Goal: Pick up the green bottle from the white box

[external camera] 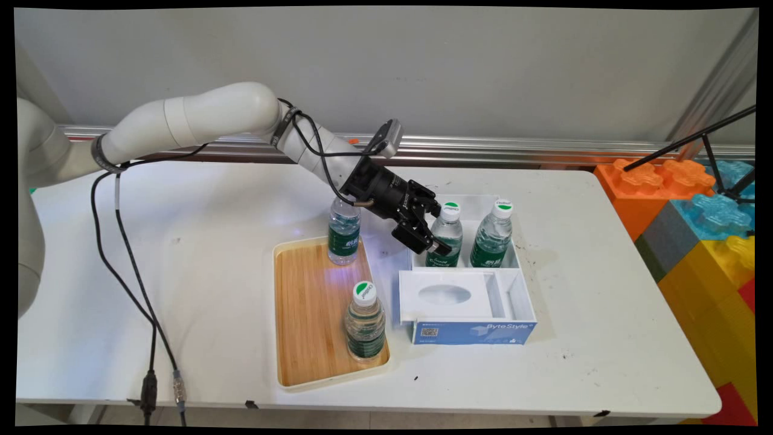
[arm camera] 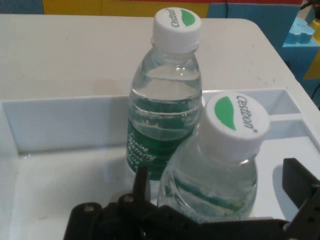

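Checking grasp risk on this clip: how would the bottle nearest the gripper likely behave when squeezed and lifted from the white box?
The nearer bottle looks almost full, so probably heavyish for its size. Its clear thin wall may dent and feel slick under the fingers. Tall and narrow, it could tip against the second bottle close behind it.

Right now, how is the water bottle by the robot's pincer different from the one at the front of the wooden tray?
The bottle by the pincer stands in the white box; the front bottle stands on the wooden tray. The pincer reaches around the first, its fingers apart either side; nothing is near the tray one. The first has another bottle right beside it; the tray one stands apart from its neighbour. Both stand upright with white, green-marked caps.
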`<state>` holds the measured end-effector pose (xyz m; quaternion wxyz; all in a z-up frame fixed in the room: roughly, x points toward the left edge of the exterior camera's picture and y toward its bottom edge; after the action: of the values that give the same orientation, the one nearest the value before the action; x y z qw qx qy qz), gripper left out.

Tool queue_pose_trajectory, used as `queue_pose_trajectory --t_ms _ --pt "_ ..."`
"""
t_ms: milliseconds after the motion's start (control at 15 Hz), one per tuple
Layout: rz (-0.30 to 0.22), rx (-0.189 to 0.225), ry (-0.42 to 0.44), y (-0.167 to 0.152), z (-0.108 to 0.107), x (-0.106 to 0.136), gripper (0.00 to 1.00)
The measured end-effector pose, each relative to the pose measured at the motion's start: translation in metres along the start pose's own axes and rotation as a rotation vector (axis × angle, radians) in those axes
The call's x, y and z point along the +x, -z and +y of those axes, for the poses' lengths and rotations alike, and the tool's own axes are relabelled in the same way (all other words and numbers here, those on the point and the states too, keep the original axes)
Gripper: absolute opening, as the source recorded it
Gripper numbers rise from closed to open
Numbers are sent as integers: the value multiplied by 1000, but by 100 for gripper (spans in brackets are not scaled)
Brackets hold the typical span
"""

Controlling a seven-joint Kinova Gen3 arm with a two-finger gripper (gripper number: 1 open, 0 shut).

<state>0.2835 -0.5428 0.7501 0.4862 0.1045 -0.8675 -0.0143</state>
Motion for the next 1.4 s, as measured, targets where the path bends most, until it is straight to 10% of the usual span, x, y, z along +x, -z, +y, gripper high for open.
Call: queue_pose_trajectory --t_ms 1400 --pt "5 4 5 21 8 15 100"
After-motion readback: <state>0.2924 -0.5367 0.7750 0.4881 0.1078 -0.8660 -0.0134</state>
